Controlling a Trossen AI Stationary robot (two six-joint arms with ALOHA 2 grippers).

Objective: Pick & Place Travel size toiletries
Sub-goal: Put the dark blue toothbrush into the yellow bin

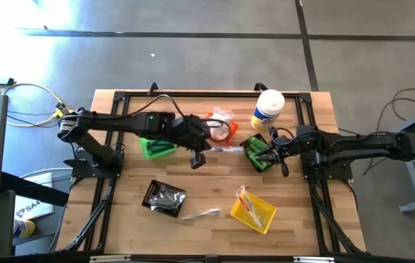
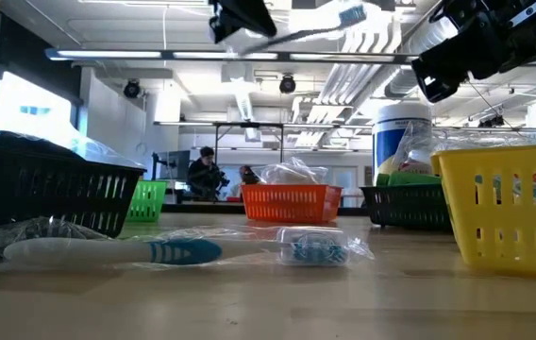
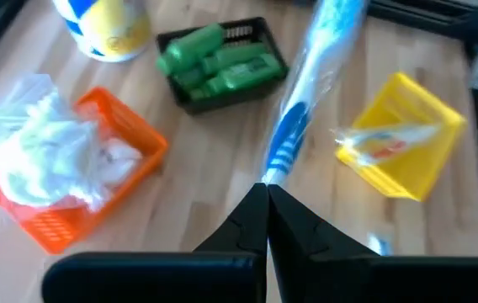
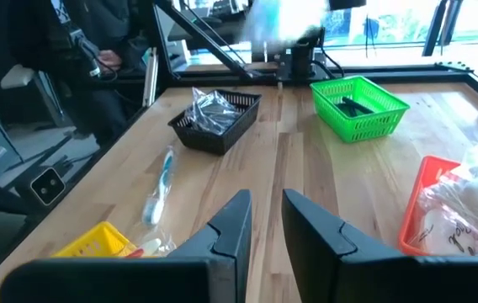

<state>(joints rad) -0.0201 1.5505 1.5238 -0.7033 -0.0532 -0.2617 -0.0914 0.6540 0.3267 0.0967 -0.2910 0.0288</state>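
The left gripper [image 3: 266, 195] is clamped shut on the handle end of a wrapped toothbrush [image 3: 310, 88], held up in the air over the middle of the table [image 1: 215, 193]. The brush runs straight forward from the closed fingertips, its blue-and-white handle nearest them and its head farthest out. In the high view this gripper [image 1: 198, 158] hangs between the green bin [image 1: 156, 148] behind it and the black bin of green tubes [image 1: 257, 152] ahead, with the brush [image 1: 226, 149] reaching toward that black bin. Below and ahead of the fingers in the wrist view lie the green tubes [image 3: 218, 63] in their bin, the orange bin [image 3: 71, 189] of white packets to one side, and the yellow bin [image 3: 407, 139] with a packet in it to the other. From the low view the held brush [image 2: 329, 24] shows high above the table.

The right gripper [image 4: 262, 223] hovers with its fingers a little apart and nothing between them. In the high view it [image 1: 275, 155] sits right at the black bin of tubes, beside the white canister [image 1: 267, 109].

A second wrapped toothbrush [image 1: 202, 213] lies flat on the table, well away from both grippers, between another black bin [image 1: 164, 197] and the yellow bin [image 1: 253, 210]. In the right wrist view it [image 4: 159, 195] lies ahead of the fingers, short of that black bin [image 4: 215, 122].
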